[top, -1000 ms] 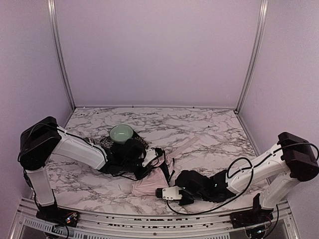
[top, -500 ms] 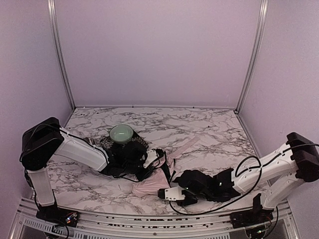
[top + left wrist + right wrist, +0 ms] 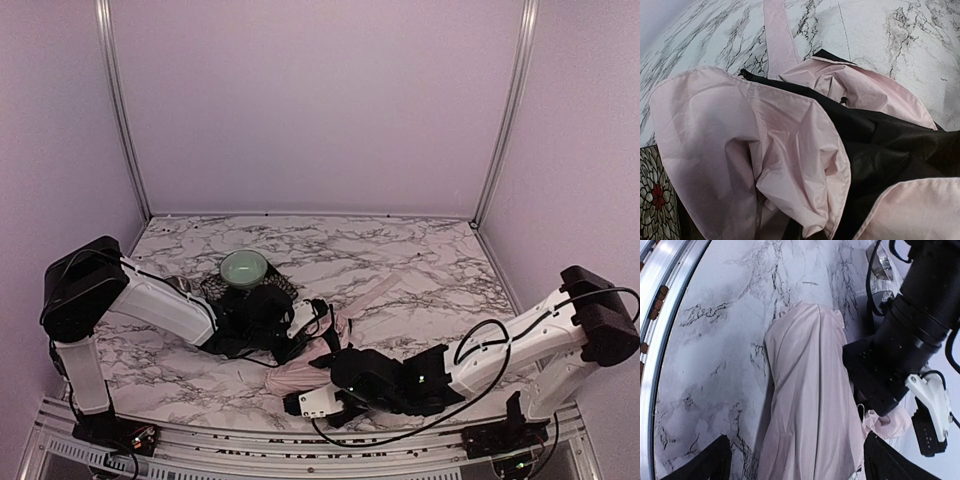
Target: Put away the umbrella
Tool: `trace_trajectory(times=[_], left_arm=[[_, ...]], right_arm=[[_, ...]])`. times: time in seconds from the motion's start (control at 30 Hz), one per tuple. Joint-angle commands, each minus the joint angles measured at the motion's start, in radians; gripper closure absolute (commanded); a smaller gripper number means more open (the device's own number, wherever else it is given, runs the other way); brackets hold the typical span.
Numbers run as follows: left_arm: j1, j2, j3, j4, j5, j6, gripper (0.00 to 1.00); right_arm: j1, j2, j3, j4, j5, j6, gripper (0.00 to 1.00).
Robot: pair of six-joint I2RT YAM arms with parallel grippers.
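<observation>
The umbrella (image 3: 300, 373) lies as a crumpled pale pink bundle on the marble near the front middle. Its pink fabric (image 3: 765, 145) and black lining (image 3: 885, 150) fill the left wrist view. My left gripper (image 3: 312, 328) sits at the bundle's far end, shut, with fabric bunched into it; its fingers are hidden. My right gripper (image 3: 322, 398) is at the near end, open wide. In the right wrist view its black fingertips (image 3: 715, 460) stand either side of the pink folds (image 3: 810, 405), which run between them. The handle and shaft are hidden.
A green bowl (image 3: 244, 268) stands behind the left arm on a dark floral mat (image 3: 655, 195). A loose pink strap (image 3: 372, 293) trails back right across the marble. The metal front rail (image 3: 660, 315) runs close beside the right gripper. The left arm's black wrist (image 3: 910, 325) crowds the bundle's far side.
My right gripper has gone from shut to wide open and slid left along the front, now straddling the near end of the umbrella. The left arm has stayed put.
</observation>
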State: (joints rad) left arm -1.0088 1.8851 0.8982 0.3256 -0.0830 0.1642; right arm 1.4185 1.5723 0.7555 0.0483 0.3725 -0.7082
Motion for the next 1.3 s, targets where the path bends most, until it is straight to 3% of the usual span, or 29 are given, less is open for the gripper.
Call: trace_trajectory(times=[0.0,0.27,0.47,0.63,0.83,0.9,0.97,1.07,1.27], left_arm=[[-0.012,0.045,-0.048,-0.142,0.060,0.008,1.00],[-0.009,0.041,-0.039,-0.149,0.082,0.029,1.00],[-0.008,0.049,-0.027,-0.168,0.097,0.035,1.00],[0.000,0.040,-0.032,-0.163,0.126,0.028,1.00],[0.073,-0.029,-0.047,-0.102,0.193,-0.058,0.99],[0.101,-0.056,-0.044,-0.072,0.159,-0.095,0.91],[0.126,-0.074,-0.041,-0.027,0.114,-0.129,0.73],[0.154,-0.093,-0.033,0.020,0.052,-0.154,0.57],[0.242,-0.122,0.015,0.042,-0.082,-0.191,0.42]], right_arm=[[-0.061,0.097,0.131,-0.107,-0.022,-0.035,0.17],[-0.147,0.159,0.181,-0.169,-0.087,-0.040,0.16],[-0.170,0.270,0.250,-0.259,-0.144,-0.026,0.22],[-0.187,0.306,0.266,-0.304,-0.159,0.014,0.42],[-0.187,0.289,0.250,-0.369,-0.239,0.072,0.59],[-0.187,0.283,0.241,-0.390,-0.291,0.099,0.65],[-0.187,0.273,0.223,-0.400,-0.342,0.130,0.68],[-0.187,0.269,0.199,-0.417,-0.409,0.171,0.71],[-0.187,0.256,0.159,-0.416,-0.485,0.224,0.73]])
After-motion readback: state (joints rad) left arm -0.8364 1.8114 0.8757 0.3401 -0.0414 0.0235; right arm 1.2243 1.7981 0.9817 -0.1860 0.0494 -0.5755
